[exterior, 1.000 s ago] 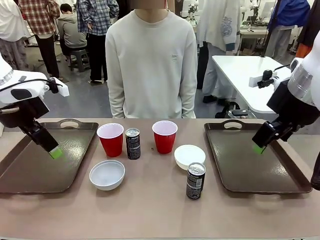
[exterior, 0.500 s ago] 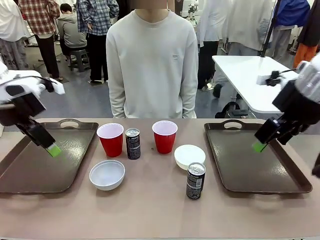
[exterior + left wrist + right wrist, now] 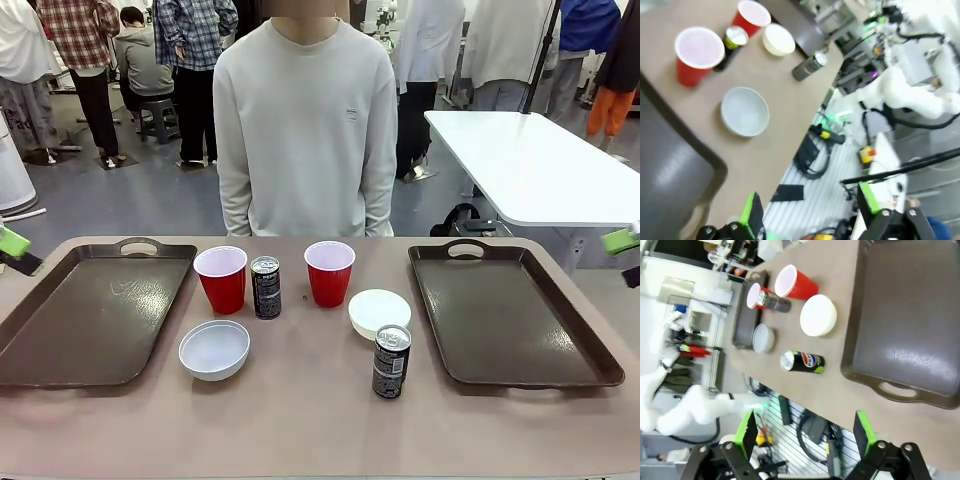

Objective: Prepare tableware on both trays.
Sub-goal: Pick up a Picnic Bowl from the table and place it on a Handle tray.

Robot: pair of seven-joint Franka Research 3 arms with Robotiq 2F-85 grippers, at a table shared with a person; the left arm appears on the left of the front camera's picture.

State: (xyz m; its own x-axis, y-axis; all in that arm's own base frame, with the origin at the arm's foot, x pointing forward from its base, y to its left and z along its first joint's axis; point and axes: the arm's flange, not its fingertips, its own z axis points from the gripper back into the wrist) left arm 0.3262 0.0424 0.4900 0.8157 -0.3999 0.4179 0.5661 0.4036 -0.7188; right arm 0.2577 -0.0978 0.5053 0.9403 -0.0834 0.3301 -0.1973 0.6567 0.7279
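- We are keeping our left gripper [image 3: 810, 206] and right gripper [image 3: 805, 427] released, with the fingers spread and nothing between them. Each is out at its own end of the beige table [image 3: 310, 430], probably to leave the middle free.
- The two large dark brown rectangular plastic trays, left tray [image 3: 90, 320] and right tray [image 3: 520, 320], are carrying nothing.
- Between them, all upright and looking empty, are standing:
  - two red plastic cups [image 3: 221, 278] [image 3: 329, 272]
  - two small round white bowls [image 3: 214, 349] [image 3: 379, 312]
  - two slim black cans [image 3: 265, 287] [image 3: 391, 361]
- We are judging that no piece is placed yet.
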